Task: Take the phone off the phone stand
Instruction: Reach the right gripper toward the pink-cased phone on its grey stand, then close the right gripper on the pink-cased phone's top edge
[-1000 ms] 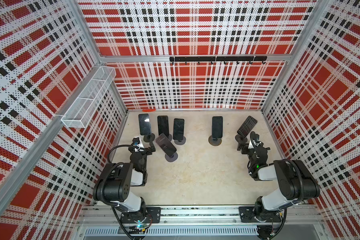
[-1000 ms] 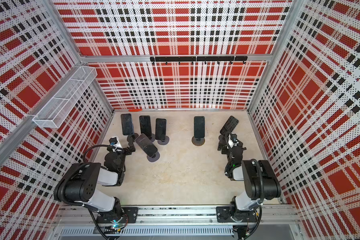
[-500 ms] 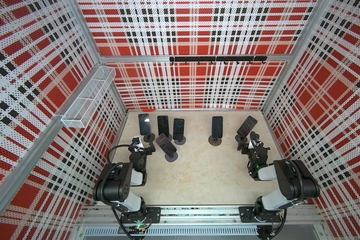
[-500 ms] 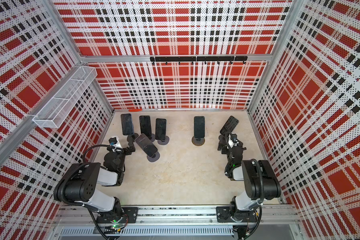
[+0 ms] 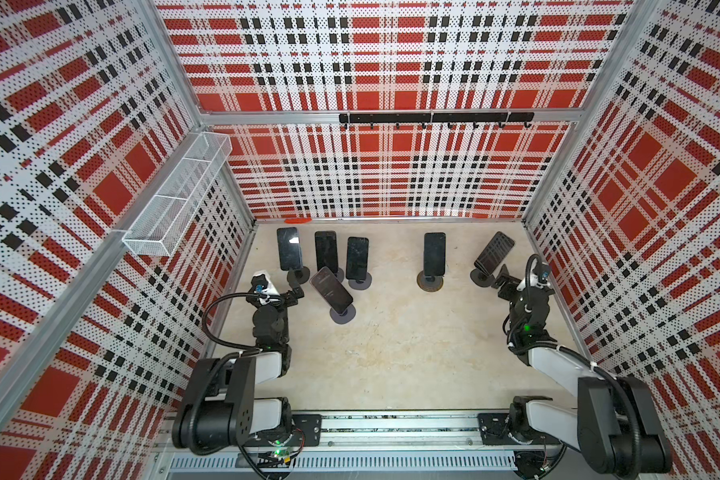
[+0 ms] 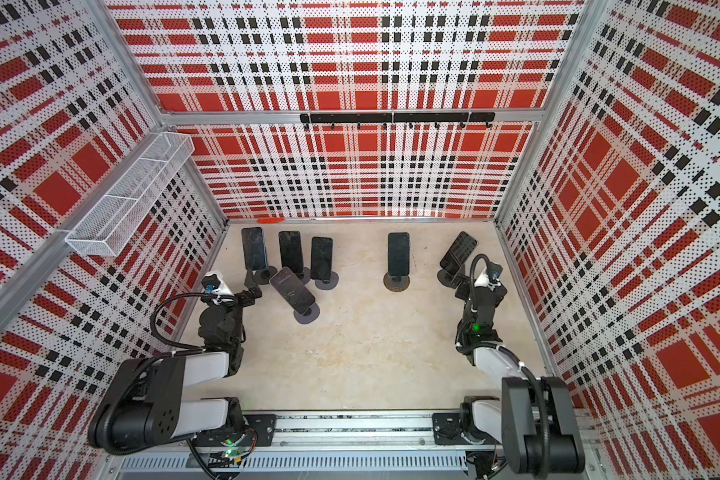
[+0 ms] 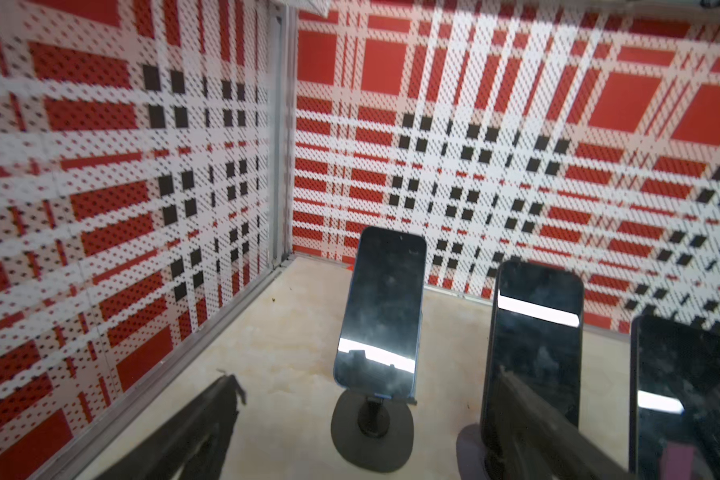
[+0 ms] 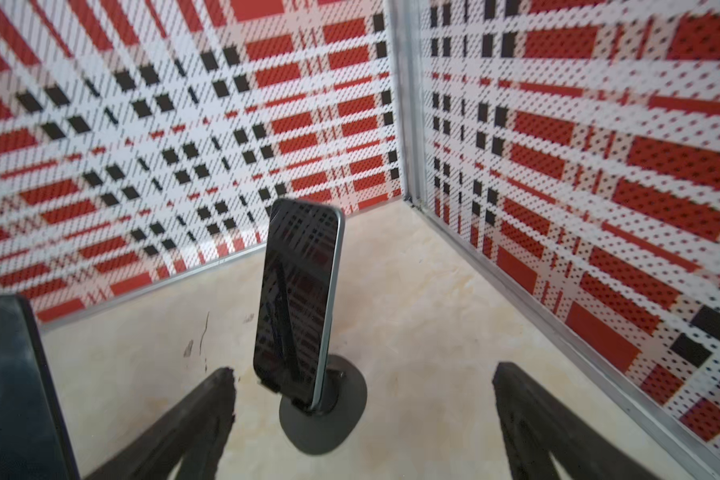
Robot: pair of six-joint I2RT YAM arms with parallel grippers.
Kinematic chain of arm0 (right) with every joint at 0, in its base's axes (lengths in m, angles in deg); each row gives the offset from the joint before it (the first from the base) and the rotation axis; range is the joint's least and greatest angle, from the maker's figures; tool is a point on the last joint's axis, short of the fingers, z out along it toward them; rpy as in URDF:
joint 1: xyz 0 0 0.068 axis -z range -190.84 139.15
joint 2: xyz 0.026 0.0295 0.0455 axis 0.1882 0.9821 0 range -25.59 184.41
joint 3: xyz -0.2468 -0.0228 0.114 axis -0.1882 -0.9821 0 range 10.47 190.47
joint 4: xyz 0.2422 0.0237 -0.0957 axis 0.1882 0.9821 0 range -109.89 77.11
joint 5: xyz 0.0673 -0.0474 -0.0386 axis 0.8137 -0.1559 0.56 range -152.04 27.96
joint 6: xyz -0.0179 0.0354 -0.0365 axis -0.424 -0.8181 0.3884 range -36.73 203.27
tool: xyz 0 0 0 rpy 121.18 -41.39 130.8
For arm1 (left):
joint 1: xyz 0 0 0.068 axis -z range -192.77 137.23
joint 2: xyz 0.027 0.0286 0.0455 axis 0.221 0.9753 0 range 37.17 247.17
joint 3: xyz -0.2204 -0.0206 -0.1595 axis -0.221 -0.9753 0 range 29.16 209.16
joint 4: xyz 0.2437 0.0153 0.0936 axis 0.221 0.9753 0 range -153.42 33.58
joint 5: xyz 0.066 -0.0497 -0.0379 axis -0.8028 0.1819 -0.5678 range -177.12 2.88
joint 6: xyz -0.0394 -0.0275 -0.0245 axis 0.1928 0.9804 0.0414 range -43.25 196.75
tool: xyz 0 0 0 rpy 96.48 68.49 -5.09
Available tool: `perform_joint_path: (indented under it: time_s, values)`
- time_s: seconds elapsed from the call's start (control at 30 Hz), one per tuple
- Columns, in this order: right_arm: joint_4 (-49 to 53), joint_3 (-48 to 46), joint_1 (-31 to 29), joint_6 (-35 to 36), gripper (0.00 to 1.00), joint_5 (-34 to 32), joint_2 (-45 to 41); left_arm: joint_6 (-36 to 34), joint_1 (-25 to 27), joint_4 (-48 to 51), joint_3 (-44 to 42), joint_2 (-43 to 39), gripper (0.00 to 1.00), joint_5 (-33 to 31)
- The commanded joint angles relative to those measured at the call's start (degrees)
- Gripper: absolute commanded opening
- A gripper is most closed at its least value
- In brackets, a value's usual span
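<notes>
Left end effector (image 5: 294, 291): jaws wide and empty, facing the corner phone (image 7: 381, 307). One finger is close to the neighbouring phone (image 7: 537, 332) and could topple it.
Right end effector (image 5: 501, 282): spread and empty, just short of the tilted phone (image 8: 300, 299).
Stand (image 8: 329, 411): loose on the table (image 8: 412, 291); a sideways pull may drag it.

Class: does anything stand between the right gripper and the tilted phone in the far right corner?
Nothing visible does. In the right wrist view the phone sits on its stand straight ahead of the open right gripper, with nothing between them.
</notes>
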Motion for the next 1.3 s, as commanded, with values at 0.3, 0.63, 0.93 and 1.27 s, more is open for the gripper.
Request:
perform_joint_path:
  time_s: [0.3, 0.63, 0.93, 1.27]
  values:
    - [20.5, 7.1, -15.4, 0.5, 1.0, 10.0, -0.6, 25.9, 4.2, 41.6, 3.6, -24.3, 0.98, -15.1]
    - [23.5, 19.0, -38.7, 10.4, 1.0, 13.7, 8.2, 31.1, 5.1, 45.1, -1.3, -28.0, 0.98, -5.9]
    - [27.5, 37.6, -50.6, 8.9, 1.0, 17.0, 25.0, 28.3, 6.0, 45.3, -0.9, -23.4, 0.98, -7.2]
    - [32.6, 56.2, -53.1, 9.7, 1.0, 22.0, 39.9, 27.9, 3.0, 42.9, 0.6, -16.3, 0.98, 0.0]
